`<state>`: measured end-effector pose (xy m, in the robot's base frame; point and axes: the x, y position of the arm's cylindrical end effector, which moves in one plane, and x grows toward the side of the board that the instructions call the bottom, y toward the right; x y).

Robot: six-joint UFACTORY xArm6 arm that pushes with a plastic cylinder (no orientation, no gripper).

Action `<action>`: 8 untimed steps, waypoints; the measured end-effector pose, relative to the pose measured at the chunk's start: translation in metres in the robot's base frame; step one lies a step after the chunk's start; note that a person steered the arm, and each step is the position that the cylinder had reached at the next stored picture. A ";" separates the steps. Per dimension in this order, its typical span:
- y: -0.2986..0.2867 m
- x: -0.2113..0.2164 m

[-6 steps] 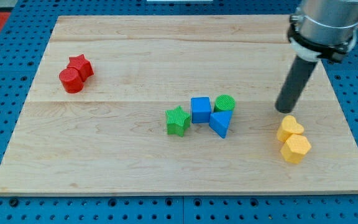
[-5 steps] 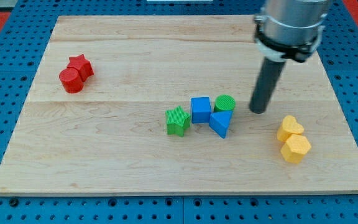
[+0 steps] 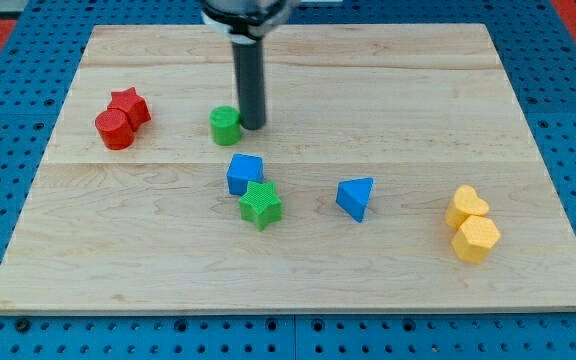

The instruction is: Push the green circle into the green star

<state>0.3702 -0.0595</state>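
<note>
The green circle (image 3: pixel 225 125) stands on the wooden board, left of centre and toward the view's top. My tip (image 3: pixel 252 126) rests right beside its right side, touching or nearly touching it. The green star (image 3: pixel 260 205) lies lower down, near the board's middle, with the blue cube (image 3: pixel 244 173) touching its upper left. The circle is well apart from the star, above and left of it.
A blue triangle (image 3: pixel 355 197) lies right of the star. A red star (image 3: pixel 129 105) and red cylinder (image 3: pixel 114 129) sit together at the left. Two yellow blocks, a heart (image 3: pixel 465 207) and a hexagon (image 3: pixel 475 238), sit at the right.
My tip has swept from the right to the left. The green circle has moved far left and up. The blue cube and green star have shifted left; the triangle stayed.
</note>
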 end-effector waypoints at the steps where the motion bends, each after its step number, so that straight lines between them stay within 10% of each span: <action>1: -0.044 -0.027; 8: 0.031 0.131</action>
<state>0.5007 -0.0287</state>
